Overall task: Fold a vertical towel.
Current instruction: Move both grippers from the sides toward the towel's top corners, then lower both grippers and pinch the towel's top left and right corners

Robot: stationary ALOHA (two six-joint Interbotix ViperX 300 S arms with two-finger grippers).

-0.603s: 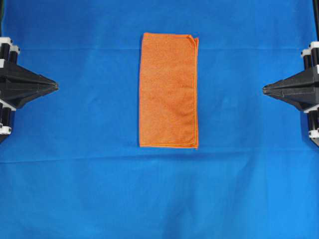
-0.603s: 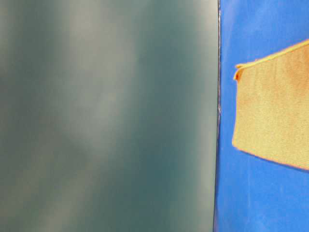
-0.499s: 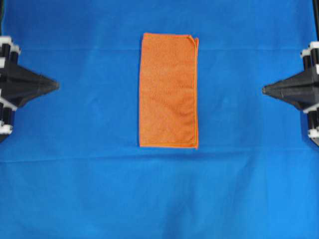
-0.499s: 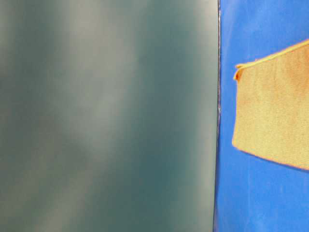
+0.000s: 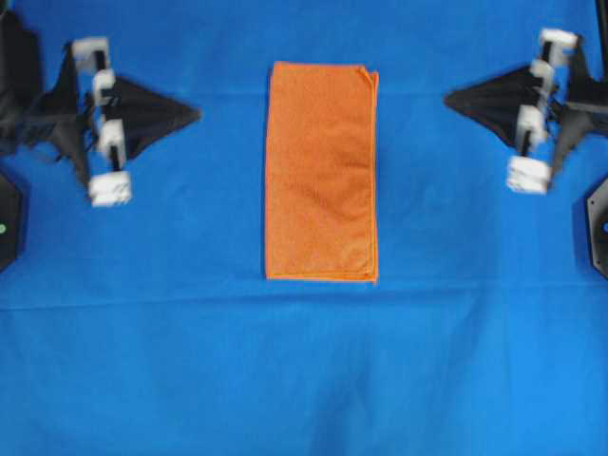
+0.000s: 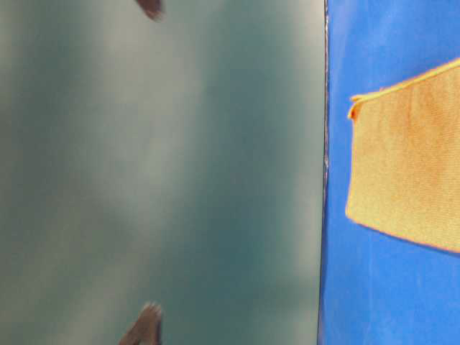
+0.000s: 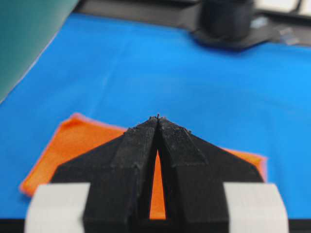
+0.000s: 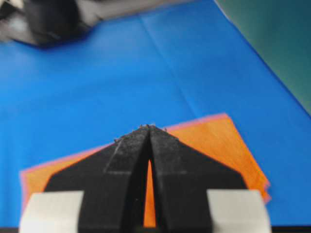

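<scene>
Overhead exterior is showing both arms reaching inward over the blue cloth [image 5: 304, 380], each gripper tapering to a point aimed at the towel [image 5: 321, 171] lying between them. The left gripper [image 5: 195, 114] is sitting well apart from the towel's near long edge, level with its upper part; the right gripper [image 5: 448, 97] is mirroring it on the far side, also clear of the fabric. Nothing is touching the towel, which is lying flat as an upright orange rectangle.

Left wrist-mounted is looking down the left gripper [image 7: 158, 118], whose fingers are pressing together at the tips with only a thin slit behind them, the towel [image 7: 68, 145] lying ahead and beneath. Right wrist-mounted is giving the same for the right gripper [image 8: 147, 127]: tips meeting, gripping nothing, towel [image 8: 218, 145] spreading beyond. Table-level exterior is catching only one towel [image 6: 406, 172] end with a slightly lifted corner, plus two blurred dark tips against a green wall [image 6: 165, 172].
</scene>
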